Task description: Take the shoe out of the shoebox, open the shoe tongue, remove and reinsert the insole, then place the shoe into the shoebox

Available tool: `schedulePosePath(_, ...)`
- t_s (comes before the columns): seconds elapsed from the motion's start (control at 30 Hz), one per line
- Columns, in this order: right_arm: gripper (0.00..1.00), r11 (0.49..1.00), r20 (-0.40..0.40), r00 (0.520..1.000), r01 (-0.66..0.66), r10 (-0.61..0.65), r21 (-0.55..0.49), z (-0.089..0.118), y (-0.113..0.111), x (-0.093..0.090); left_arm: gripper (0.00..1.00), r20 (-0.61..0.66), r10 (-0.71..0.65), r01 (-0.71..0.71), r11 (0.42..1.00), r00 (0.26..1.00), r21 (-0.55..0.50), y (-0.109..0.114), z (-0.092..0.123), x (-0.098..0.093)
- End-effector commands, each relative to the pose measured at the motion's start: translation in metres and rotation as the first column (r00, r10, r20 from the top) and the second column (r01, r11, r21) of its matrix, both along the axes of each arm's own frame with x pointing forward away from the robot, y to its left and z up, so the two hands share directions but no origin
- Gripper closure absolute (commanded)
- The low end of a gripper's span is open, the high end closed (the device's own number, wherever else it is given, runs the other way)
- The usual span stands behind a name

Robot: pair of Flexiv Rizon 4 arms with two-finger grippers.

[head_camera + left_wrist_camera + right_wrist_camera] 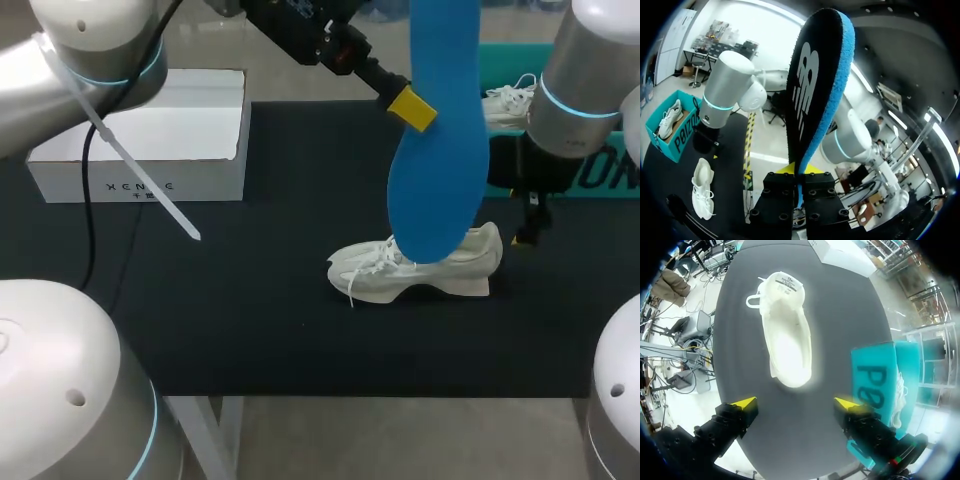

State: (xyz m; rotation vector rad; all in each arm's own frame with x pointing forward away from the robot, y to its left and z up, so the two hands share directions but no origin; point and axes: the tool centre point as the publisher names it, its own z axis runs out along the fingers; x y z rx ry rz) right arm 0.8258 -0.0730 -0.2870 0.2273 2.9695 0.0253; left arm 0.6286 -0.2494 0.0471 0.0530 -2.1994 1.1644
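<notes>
A white shoe (pixel 415 265) lies on its sole on the black mat (pixel 250 320), toe toward the left. My left gripper (pixel 412 108) hangs high above it, shut on the side edge of a blue insole (pixel 440 150) that dangles down in front of the shoe. In the left wrist view the insole (pixel 815 85) stands upright between the fingers, with its black top face and blue edge showing, and the shoe (pixel 702 187) lies far below. My right gripper (pixel 795 403) is open above the mat behind the heel of the shoe (pixel 787 335), holding nothing. In the head view that gripper (pixel 530 225) sits just right of the shoe.
A teal shoebox (pixel 505 60) holding another white shoe stands at the back right, close beside my right gripper; its wall (pixel 875 380) shows in the right wrist view. A white closed box (pixel 150 150) sits at the back left.
</notes>
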Motion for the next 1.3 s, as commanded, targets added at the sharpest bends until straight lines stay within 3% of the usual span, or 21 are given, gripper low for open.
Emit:
schedulePosePath(0.03,0.0,1.0,0.002,1.0,0.001,-0.001,-0.002,0.0,0.0,-0.001,1.0,0.001,0.002,-0.002,1.0,1.0,-0.001,0.001,-0.001,-0.001)
schedulePosePath(0.53,0.0,0.999,-0.014,0.999,0.033,-0.033,0.04,0.003,0.028,0.014,1.0,0.001,0.002,-0.002,1.0,1.0,-0.001,0.001,-0.001,-0.001)
schedulePosePath(1.3,0.0,0.991,-0.085,0.995,0.061,-0.052,0.119,-0.069,0.054,0.034,1.0,0.001,0.002,-0.002,1.0,1.0,-0.001,0.001,-0.001,-0.001)
